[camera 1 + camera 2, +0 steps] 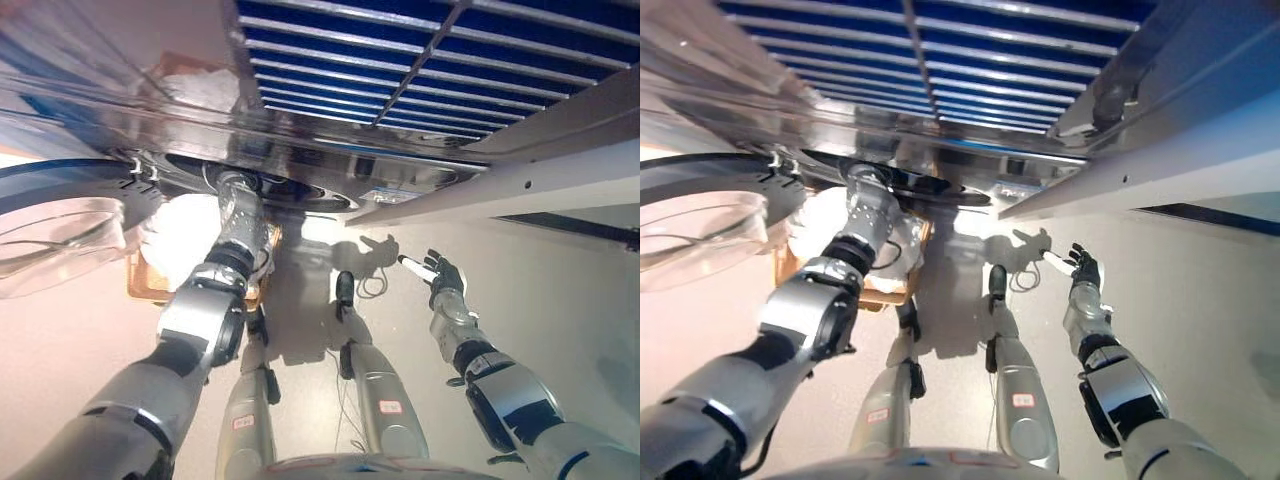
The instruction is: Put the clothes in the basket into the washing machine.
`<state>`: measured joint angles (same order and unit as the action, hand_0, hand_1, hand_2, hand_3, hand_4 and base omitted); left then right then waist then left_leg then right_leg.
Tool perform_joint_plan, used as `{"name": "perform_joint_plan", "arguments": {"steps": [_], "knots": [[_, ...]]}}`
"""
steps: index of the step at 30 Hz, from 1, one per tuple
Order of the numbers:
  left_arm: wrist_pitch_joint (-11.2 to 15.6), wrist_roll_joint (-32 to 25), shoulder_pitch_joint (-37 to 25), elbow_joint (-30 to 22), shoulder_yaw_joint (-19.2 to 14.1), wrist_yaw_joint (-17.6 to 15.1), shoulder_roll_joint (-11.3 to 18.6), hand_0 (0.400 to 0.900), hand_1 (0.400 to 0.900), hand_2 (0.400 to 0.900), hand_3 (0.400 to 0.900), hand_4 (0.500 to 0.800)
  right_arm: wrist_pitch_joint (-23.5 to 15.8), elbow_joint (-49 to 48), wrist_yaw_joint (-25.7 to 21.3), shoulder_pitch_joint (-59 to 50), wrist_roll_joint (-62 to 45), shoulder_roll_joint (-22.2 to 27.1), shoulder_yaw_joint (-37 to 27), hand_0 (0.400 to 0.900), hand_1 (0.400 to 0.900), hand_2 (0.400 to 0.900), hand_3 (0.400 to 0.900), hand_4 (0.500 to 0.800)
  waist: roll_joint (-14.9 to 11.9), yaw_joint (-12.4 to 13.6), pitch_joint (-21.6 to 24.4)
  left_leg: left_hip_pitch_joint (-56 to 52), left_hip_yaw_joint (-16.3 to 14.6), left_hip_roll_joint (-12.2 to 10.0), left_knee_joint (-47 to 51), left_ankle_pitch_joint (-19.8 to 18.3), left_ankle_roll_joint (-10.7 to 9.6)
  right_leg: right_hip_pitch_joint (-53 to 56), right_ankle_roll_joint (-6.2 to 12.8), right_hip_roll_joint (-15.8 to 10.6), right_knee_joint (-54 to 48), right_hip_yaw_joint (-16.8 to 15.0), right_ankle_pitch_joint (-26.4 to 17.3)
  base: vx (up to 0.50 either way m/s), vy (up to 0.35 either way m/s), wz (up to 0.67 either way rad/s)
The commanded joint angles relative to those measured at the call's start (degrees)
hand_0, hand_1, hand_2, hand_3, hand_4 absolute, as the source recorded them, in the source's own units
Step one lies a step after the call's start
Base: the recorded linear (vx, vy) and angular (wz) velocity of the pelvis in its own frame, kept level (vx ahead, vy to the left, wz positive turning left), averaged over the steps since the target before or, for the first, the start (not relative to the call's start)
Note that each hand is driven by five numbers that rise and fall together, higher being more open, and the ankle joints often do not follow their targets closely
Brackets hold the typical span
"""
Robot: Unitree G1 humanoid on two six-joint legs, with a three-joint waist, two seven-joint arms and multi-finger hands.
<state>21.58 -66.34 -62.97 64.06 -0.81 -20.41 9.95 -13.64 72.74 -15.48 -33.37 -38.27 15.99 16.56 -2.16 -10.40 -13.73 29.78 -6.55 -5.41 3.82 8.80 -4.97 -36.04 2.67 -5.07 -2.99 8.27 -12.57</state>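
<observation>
The washing machine's front fills the top of the view, with its dark round opening (300,190) facing me. Its round glass door (50,235) hangs open at the left. My left arm (238,215) reaches up into the opening, and the hand is hidden inside. Below that arm a tan basket (145,285) stands on the floor with white clothes (185,230) heaped in it. My right hand (440,275) hangs to the right with straight, spread fingers and holds nothing; it also shows in the right eye view (1083,268).
A blue slatted panel (420,60) and a pale sloping edge (540,180) lie above and to the right. The pale floor (560,290) stretches out to the right of my right hand.
</observation>
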Motion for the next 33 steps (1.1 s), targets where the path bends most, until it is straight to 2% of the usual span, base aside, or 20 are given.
{"name": "perform_joint_plan", "arguments": {"steps": [1, 3, 4, 5, 6, 8, 16, 19, 21, 22, 24, 25, 26, 27, 28, 29, 31, 33], "knots": [[3.9, 1.5, -8.3, 4.8, 0.6, 0.6, 7.7, 0.400, 0.400, 0.400, 0.400, 0.500, -3.0, 1.9, -2.9, 5.6, -1.8, -0.2, -0.6, 0.900, 0.900, 0.900, 0.900, 0.800, -5.0, -2.4, 3.1, 0.1, 1.9, -0.2, -0.1, -1.2, -0.6, 2.5, 5.56, 3.0, 1.5, 0.7, 2.0, 0.02, -0.016, -0.31], [3.5, -0.6, -8.5, 4.8, 0.1, 2.7, 9.0, 0.400, 0.400, 0.400, 0.400, 0.500, -3.6, 0.1, -2.4, 9.9, -1.0, 0.5, -1.5, 0.900, 0.900, 0.900, 0.900, 0.800, -6.1, -3.8, 3.9, 0.9, 1.3, -0.7, -0.4, -1.3, -0.6, 1.5, 5.64, 3.6, 1.3, 0.0, 1.7, 0.01, -0.016, -0.25], [3.5, -0.7, -8.4, 4.8, 0.1, 2.8, 9.0, 0.439, 0.439, 0.439, 0.439, 0.524, -3.6, 0.1, -2.4, 10.0, -1.0, 0.5, -1.5, 0.900, 0.900, 0.900, 0.900, 0.800, -6.1, -3.8, 4.0, 1.0, 1.3, -0.7, -0.5, -1.3, -0.6, 1.4, 5.64, 3.6, 1.3, 0.0, 1.7, 0.03, -0.013, -0.20], [3.8, -1.9, -8.5, 4.2, -0.5, 3.7, 9.6, 0.604, 0.604, 0.604, 0.604, 0.622, -3.9, -0.6, -1.8, 13.6, -0.5, 1.2, -3.0, 0.900, 0.900, 0.900, 0.900, 0.800, -6.6, -4.8, 4.3, 1.3, 1.2, -1.0, -0.7, -1.5, -0.7, 1.0, 5.68, 3.8, 1.1, -0.3, 1.6, 0.03, -0.014, -0.06], [4.1, -2.3, -8.2, 3.8, -0.5, 4.1, 9.2, 0.900, 0.900, 0.900, 0.900, 0.800, -4.3, -1.1, -1.7, 15.1, -0.2, 1.5, -3.3, 0.900, 0.900, 0.900, 0.900, 0.800, -6.5, -5.0, 4.5, 1.4, 1.4, -1.0, -0.8, -1.5, -0.7, 0.8, 5.64, 3.8, 1.2, -0.3, 1.7, 0.05, -0.021, 0.00], [3.8, -2.6, -7.0, 3.5, -0.4, 5.3, 8.3, 0.900, 0.900, 0.900, 0.900, 0.800, -4.8, -1.7, -1.4, 17.6, 0.1, 1.3, -4.1, 0.900, 0.900, 0.900, 0.900, 0.800, -6.2, -5.1, 4.9, 1.3, 1.8, -0.8, -1.1, -1.6, -0.7, 0.8, 5.47, 3.7, 1.4, -0.3, 2.0, 0.04, -0.008, 0.13], [3.1, -2.9, -4.4, 5.7, -1.2, 6.2, 7.6, 0.900, 0.900, 0.900, 0.900, 0.800, -4.8, -1.1, -0.8, 16.9, 0.7, 0.7, -3.3, 0.900, 0.900, 0.900, 0.900, 0.800, -4.7, -4.2, 6.1, -0.1, 2.2, -0.2, -0.2, -1.9, -0.8, 2.0, 5.29, 3.2, 0.8, 0.3, 2.1, 0.01, 0.003, 0.07], [1.4, 1.7, -2.4, 7.6, 0.4, 5.4, 8.6, 0.900, 0.900, 0.900, 0.900, 0.800, -4.5, -1.1, -0.6, 17.5, 1.3, 1.1, -3.2, 0.900, 0.900, 0.900, 0.900, 0.800, -4.1, -3.7, 6.3, -1.2, 2.3, -0.1, 0.1, -1.9, -0.8, 3.0, 5.29, 3.1, 0.7, 0.7, 2.2, 0.00, -0.005, 0.06], [-0.5, 8.4, -0.5, 9.3, 3.2, 5.0, 9.9, 0.900, 0.900, 0.900, 0.900, 0.800, -4.2, -1.2, -0.2, 18.1, 1.5, 1.4, -3.3, 0.900, 0.900, 0.900, 0.900, 0.800, -3.8, -3.3, 6.3, -2.0, 2.5, -0.1, 0.2, -1.8, -0.9, 3.9, 5.22, 2.9, 0.9, 1.0, 2.3, -0.01, -0.014, 0.13], [-1.6, 15.0, 0.7, 10.8, 5.7, 3.1, 10.8, 0.900, 0.900, 0.900, 0.900, 0.800, -4.3, -1.2, -0.2, 18.4, 1.9, 1.4, -3.2, 0.900, 0.900, 0.900, 0.900, 0.800, -3.6, -3.0, 6.2, -2.5, 2.7, -0.1, 0.2, -1.7, -0.9, 4.5, 5.14, 2.8, 1.0, 1.3, 2.4, -0.01, -0.018, 0.17], [-4.8, 31.9, 2.9, 11.0, 13.5, -0.5, 12.5, 0.900, 0.900, 0.900, 0.900, 0.800, -4.6, -1.9, -0.1, 18.9, 2.3, 1.7, -3.0, 0.900, 0.900, 0.900, 0.900, 0.800, -3.3, -2.6, 5.9, -3.7, 2.9, 0.1, 0.1, -1.5, -0.8, 5.9, 5.08, 2.6, 1.2, 1.7, 2.5, -0.03, -0.005, 0.16], [-7.3, 42.6, 3.7, 12.3, 18.9, -2.7, 13.5, 0.900, 0.900, 0.900, 0.900, 0.800, -4.8, -2.0, -0.1, 18.7, 3.0, 1.9, -2.7, 0.900, 0.900, 0.900, 0.900, 0.800, -3.1, -2.3, 5.8, -4.5, 3.0, 0.2, 0.1, -1.5, -0.8, 6.7, 5.07, 2.5, 1.3, 1.8, 2.5, -0.02, 0.008, 0.08], [-7.4, 42.7, 3.7, 12.2, 18.9, -2.8, 13.4, 0.900, 0.900, 0.900, 0.900, 0.800, -4.8, -2.0, -0.1, 18.8, 3.0, 1.8, -2.7, 0.900, 0.900, 0.900, 0.900, 0.800, -3.2, -2.3, 5.7, -4.6, 2.9, 0.2, 0.1, -1.5, -0.8, 6.8, 5.07, 2.5, 1.3, 1.8, 2.5, -0.01, 0.025, 0.13], [-10.3, 56.1, 8.3, 10.8, 25.5, -2.8, 14.9, 0.900, 0.900, 0.900, 0.900, 0.800, -4.9, -2.2, 0.5, 18.5, 3.3, 3.3, -3.7, 0.900, 0.900, 0.900, 0.900, 0.800, -2.7, -1.5, 5.5, -6.2, 3.2, 0.3, 0.2, -1.6, -0.8, 8.6, 5.07, 2.2, 1.5, 2.1, 2.7, 0.00, 0.017, 0.10], [-10.3, 56.1, 8.3, 10.7, 25.5, -2.8, 14.9, 0.900, 0.900, 0.900, 0.900, 0.800, -4.9, -2.2, 0.5, 18.5, 3.3, 3.3, -3.7, 0.900, 0.900, 0.900, 0.900, 0.800, -2.7, -1.4, 5.5, -6.3, 3.2, 0.3, 0.2, -1.6, -0.8, 8.7, 5.07, 2.2, 1.5, 2.1, 2.7, 0.01, 0.025, 0.19], [-12.4, 68.2, 10.3, 11.0, 32.4, -1.7, 15.8, 0.900, 0.900, 0.900, 0.900, 0.800, -4.4, -1.6, 1.3, 17.1, 3.7, 4.6, -4.2, 0.900, 0.900, 0.900, 0.900, 0.800, -2.3, -0.6, 5.6, -8.2, 3.2, 0.3, 0.3, -1.7, -0.8, 10.7, 5.08, 2.1, 1.6, 2.4, 3.0, 0.03, 0.018, 0.11], [-13.2, 72.5, 12.2, 11.5, 34.4, 0.5, 15.4, 0.900, 0.900, 0.900, 0.900, 0.800, -3.2, 0.0, 2.8, 14.9, 3.5, 6.6, -4.9, 0.900, 0.900, 0.900, 0.900, 0.800, -1.8, 0.4, 5.9, -10.3, 3.1, 0.3, 0.5, -1.9, -0.9, 12.8, 5.12, 2.1, 1.5, 2.6, 3.3, 0.04, 0.030, 0.13], [-13.1, 75.3, 16.2, 11.6, 34.7, 2.7, 15.1, 0.900, 0.900, 0.900, 0.900, 0.800, -1.8, 1.5, 4.3, 14.0, 3.8, 8.2, -5.9, 0.900, 0.900, 0.900, 0.900, 0.800, -1.2, 1.3, 6.6, -12.3, 3.3, 0.4, 0.9, -2.0, -1.0, 15.1, 5.19, 1.9, 1.3, 2.9, 3.7, 0.04, 0.027, 0.15]]}}
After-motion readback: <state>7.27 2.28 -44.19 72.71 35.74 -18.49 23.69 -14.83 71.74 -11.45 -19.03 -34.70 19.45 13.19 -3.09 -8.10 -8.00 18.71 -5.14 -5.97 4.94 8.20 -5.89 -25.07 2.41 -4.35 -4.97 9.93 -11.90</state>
